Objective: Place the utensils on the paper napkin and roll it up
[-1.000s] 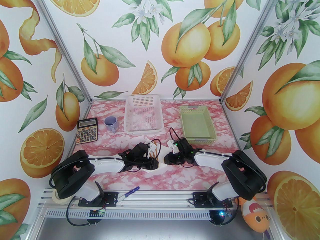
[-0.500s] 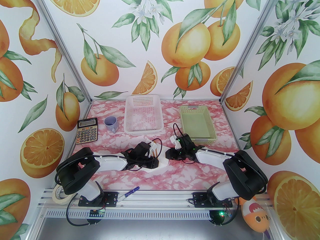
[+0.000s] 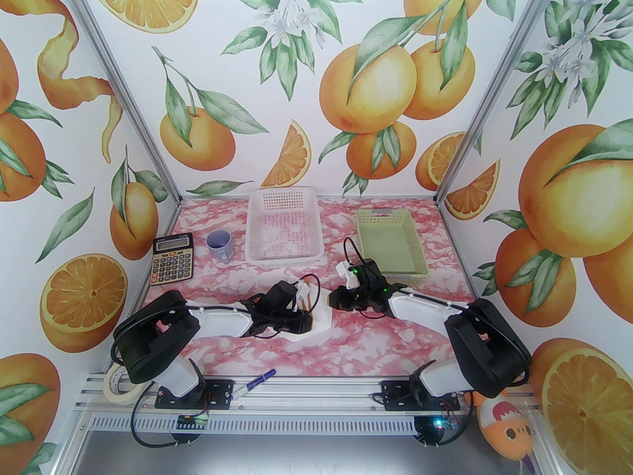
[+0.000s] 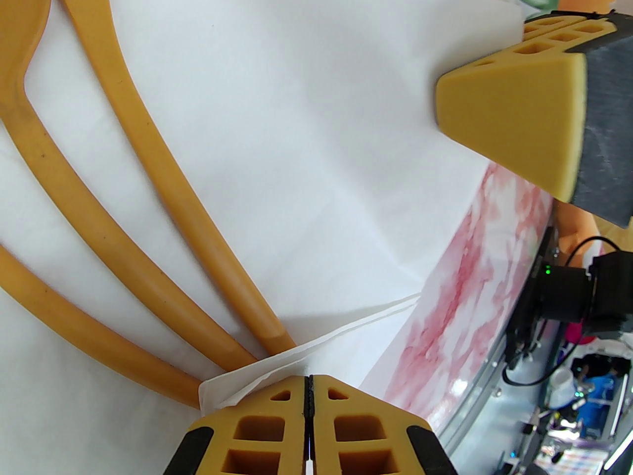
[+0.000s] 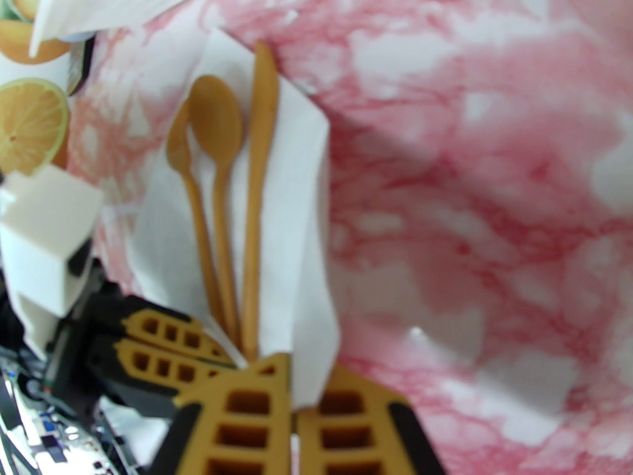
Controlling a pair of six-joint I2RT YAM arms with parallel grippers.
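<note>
Already have the utensils (image 5: 222,191) lying on the napkin (image 4: 321,141) at the table (image 3: 356,354) centre, pinch its edge in left gripper (image 4: 307,384) and right gripper (image 5: 295,389) alike, and have yet to roll it.

White shells (image 3: 217,320), black joints (image 3: 153,337), black cables (image 3: 345,246), ochre latticed tools (image 4: 308,381)

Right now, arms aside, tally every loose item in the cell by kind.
orange-brown utensils: 3
paper napkin: 1
baskets: 2, white perforated basket and green basket
blue-grey mug: 1
calculator: 1
blue pen: 1
tape roll: 1
orange plush toy: 1
Total: 11
</note>
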